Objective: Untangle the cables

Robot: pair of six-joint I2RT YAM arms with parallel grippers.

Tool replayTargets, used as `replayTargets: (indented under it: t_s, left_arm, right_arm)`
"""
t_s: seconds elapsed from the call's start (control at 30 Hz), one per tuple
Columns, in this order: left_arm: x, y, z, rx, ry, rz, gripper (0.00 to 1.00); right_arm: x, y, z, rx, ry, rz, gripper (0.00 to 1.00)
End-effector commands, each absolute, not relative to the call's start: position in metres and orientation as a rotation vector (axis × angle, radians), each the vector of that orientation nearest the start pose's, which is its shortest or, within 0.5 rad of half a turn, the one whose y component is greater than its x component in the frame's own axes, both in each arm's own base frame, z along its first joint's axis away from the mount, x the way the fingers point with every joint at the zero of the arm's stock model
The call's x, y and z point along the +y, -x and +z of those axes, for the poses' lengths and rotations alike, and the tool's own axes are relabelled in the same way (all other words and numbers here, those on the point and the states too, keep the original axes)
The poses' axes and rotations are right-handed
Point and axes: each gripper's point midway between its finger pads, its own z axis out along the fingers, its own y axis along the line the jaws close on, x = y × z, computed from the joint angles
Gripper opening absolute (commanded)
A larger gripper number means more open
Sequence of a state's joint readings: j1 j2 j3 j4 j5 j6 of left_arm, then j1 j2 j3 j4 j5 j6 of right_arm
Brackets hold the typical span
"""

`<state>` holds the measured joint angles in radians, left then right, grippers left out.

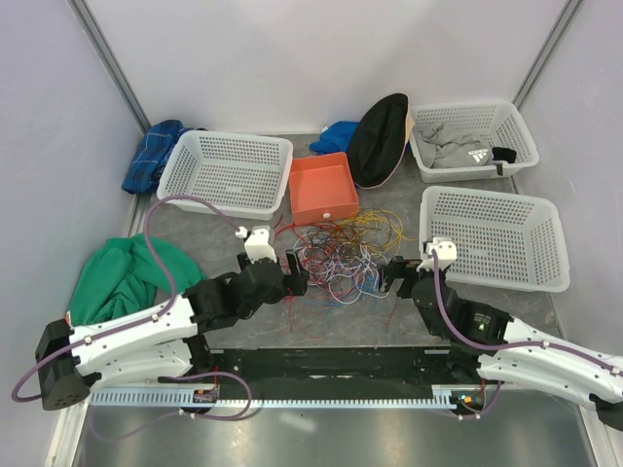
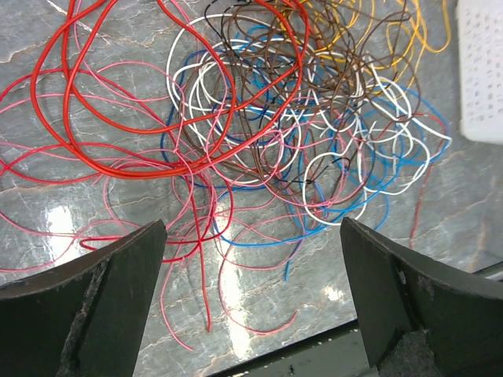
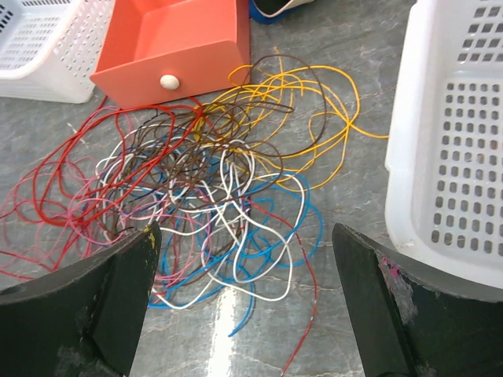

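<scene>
The cables point(image 1: 341, 255) lie in a tangled heap of thin red, pink, blue, white, brown and yellow wires on the grey table between my two arms. In the left wrist view the cables point(image 2: 267, 133) spread above my open, empty left gripper point(image 2: 253, 259), with red and pink loops at the left. In the right wrist view the cables point(image 3: 212, 181) lie ahead of my open, empty right gripper point(image 3: 245, 267). From above, the left gripper point(image 1: 295, 272) sits at the heap's left edge and the right gripper point(image 1: 394, 273) at its right edge.
An orange drawer box point(image 1: 322, 188) stands just behind the heap. White baskets stand at back left point(image 1: 226, 172), at right point(image 1: 496, 236) and back right point(image 1: 471, 139). Green cloth point(image 1: 117, 277), blue cloths point(image 1: 154, 156) and a black cap point(image 1: 378, 139) lie around.
</scene>
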<state>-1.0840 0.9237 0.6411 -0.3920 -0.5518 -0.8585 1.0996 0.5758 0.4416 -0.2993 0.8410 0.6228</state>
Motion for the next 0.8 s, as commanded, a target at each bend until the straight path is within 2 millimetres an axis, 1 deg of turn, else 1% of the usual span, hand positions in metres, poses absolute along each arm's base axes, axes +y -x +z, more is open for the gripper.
replayTargets:
  t_s: [0.0, 0.13, 0.17, 0.23, 0.3, 0.37, 0.4, 0.43, 0.47, 0.5, 0.57, 0.63, 0.67, 0.73, 0.77]
  left_arm:
    - [-0.211, -0.193, 0.145, 2.143, 0.139, -0.514, 0.99]
    - [-0.207, -0.199, 0.141, 2.119, 0.089, -0.451, 0.97]
    - [-0.208, -0.202, 0.139, 2.113, 0.043, -0.417, 0.96]
    - [-0.209, -0.206, 0.138, 2.110, 0.016, -0.377, 0.94]
    - [-0.210, -0.211, 0.133, 2.118, -0.009, -0.323, 0.93]
    - [-0.213, -0.215, 0.135, 2.118, 0.011, -0.316, 0.93]
    - [-0.215, -0.217, 0.130, 2.131, 0.013, -0.300, 0.93]
    - [-0.216, -0.219, 0.132, 2.132, 0.026, -0.303, 0.93]
    - [-0.218, -0.219, 0.129, 2.147, 0.035, -0.311, 0.94]
    - [-0.221, -0.218, 0.125, 2.164, 0.019, -0.314, 0.95]
    - [-0.229, -0.218, 0.123, 2.169, -0.009, -0.357, 0.95]
    - [-0.230, -0.222, 0.120, 2.168, 0.010, -0.366, 0.95]
    - [-0.224, -0.230, 0.119, 2.173, 0.068, -0.363, 0.95]
    - [-0.221, -0.241, 0.114, 2.204, 0.119, -0.357, 0.93]
    - [-0.215, -0.251, 0.111, 2.230, 0.173, -0.364, 0.92]
  right_arm:
    - [0.153, -0.201, 0.170, 1.865, -0.115, 0.422, 0.98]
    - [0.154, -0.200, 0.169, 1.868, -0.108, 0.435, 0.98]
    - [0.155, -0.199, 0.168, 1.873, -0.092, 0.434, 0.98]
    - [0.158, -0.199, 0.166, 1.878, -0.071, 0.427, 0.98]
    - [0.158, -0.200, 0.165, 1.881, -0.066, 0.416, 0.98]
    - [0.156, -0.201, 0.164, 1.886, -0.078, 0.399, 0.98]
    - [0.154, -0.201, 0.160, 1.894, -0.086, 0.386, 0.98]
    - [0.153, -0.201, 0.158, 1.898, -0.090, 0.379, 0.98]
    - [0.152, -0.201, 0.156, 1.899, -0.099, 0.375, 0.98]
    - [0.150, -0.200, 0.152, 1.904, -0.097, 0.367, 0.98]
    - [0.151, -0.200, 0.152, 1.903, -0.096, 0.375, 0.98]
    - [0.153, -0.200, 0.152, 1.902, -0.080, 0.383, 0.98]
    - [0.153, -0.200, 0.152, 1.899, -0.078, 0.384, 0.98]
    - [0.155, -0.200, 0.153, 1.894, -0.074, 0.390, 0.98]
    - [0.156, -0.201, 0.152, 1.893, -0.072, 0.391, 0.98]
